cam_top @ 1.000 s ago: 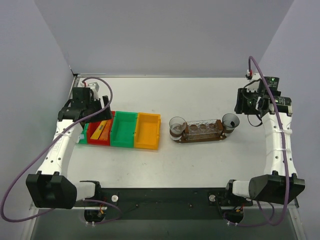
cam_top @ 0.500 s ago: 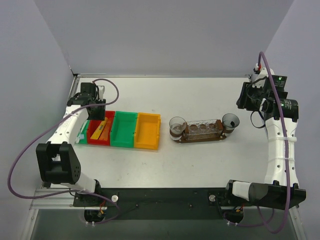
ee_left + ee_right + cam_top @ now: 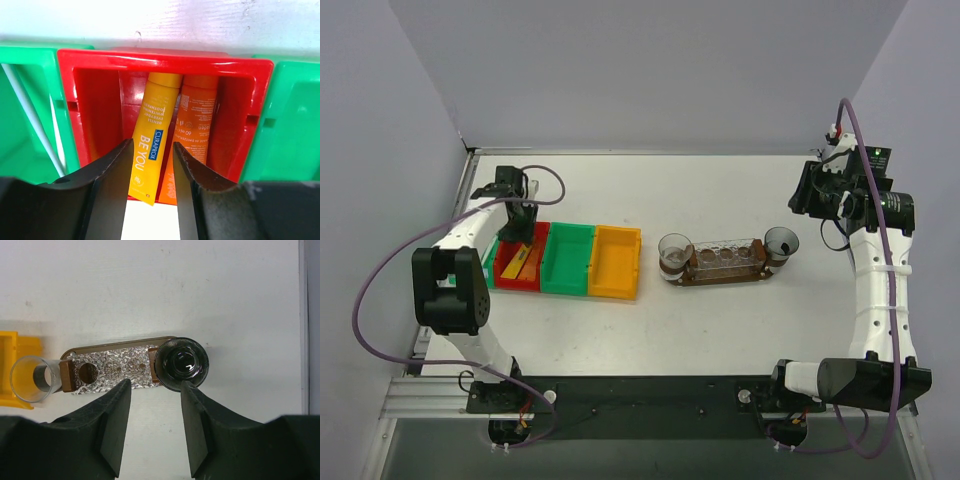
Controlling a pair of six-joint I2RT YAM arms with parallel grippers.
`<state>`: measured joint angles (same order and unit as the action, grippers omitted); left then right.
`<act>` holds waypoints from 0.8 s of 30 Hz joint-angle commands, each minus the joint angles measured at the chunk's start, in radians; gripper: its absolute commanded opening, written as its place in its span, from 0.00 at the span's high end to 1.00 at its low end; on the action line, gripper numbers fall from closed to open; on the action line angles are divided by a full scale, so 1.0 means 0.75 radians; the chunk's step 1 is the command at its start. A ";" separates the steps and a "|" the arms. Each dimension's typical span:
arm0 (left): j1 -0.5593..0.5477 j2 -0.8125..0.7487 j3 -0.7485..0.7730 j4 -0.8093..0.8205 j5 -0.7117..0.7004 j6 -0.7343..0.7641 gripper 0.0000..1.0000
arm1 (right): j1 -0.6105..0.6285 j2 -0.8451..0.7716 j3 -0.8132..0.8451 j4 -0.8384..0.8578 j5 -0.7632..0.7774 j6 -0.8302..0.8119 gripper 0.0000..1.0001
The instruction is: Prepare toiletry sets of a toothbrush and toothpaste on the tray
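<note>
Just ahead of my left hand, the yellow tube reads "BE YOU", with "CURAPROX" on a blue patch. I can't make out the small print on the orange tube beside it.

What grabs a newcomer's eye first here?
At table left, the red bin holds a yellow tube and an orange tube side by side, with the left fingers straddling the yellow one. Right of centre, the tray carries a clear cup at one end and a dark cup at the other.
</note>
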<state>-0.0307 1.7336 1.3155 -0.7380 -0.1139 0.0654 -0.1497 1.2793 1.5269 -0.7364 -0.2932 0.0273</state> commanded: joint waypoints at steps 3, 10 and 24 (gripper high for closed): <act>0.010 0.067 0.062 0.053 -0.008 0.015 0.53 | 0.005 -0.010 -0.005 0.012 -0.008 0.015 0.60; 0.010 0.110 0.034 0.078 -0.036 0.015 0.52 | 0.005 -0.012 -0.021 0.019 -0.014 0.019 0.61; 0.010 0.202 -0.003 0.072 -0.049 -0.010 0.49 | 0.011 -0.010 -0.025 0.023 -0.016 0.023 0.61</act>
<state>-0.0299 1.8652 1.3144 -0.7013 -0.1535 0.0643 -0.1490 1.2793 1.5146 -0.7361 -0.2962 0.0303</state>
